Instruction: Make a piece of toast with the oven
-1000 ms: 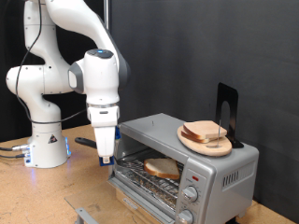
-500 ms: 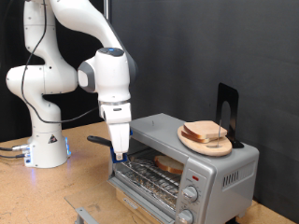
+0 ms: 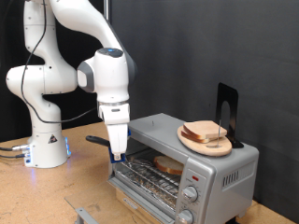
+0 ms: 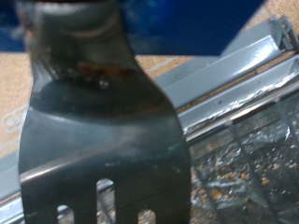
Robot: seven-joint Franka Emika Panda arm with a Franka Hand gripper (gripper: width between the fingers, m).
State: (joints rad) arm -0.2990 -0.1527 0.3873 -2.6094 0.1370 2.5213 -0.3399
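The silver oven (image 3: 213,166) stands at the exterior view's right with its glass door down. A piece of toast (image 3: 169,165) lies on the wire rack inside. My gripper (image 3: 115,149) hangs just in front of the oven's opening, on its left side, shut on a black slotted spatula (image 4: 103,131). The spatula's handle (image 3: 94,140) sticks out to the exterior view's left. In the wrist view the spatula blade fills most of the picture, with the oven's metal edge (image 4: 234,70) and crumb-strewn tray (image 4: 248,159) behind it.
On the oven's top sits a round wooden plate (image 3: 190,141) with bread slices (image 3: 205,131) stacked on it, and a black stand (image 3: 225,110) behind it. The robot's base (image 3: 45,145) is on the wooden table (image 3: 37,191) at the left.
The arm shifted slightly to the exterior view's right, keeping the spatula at the oven's open front. Over the last half second it barely moved.
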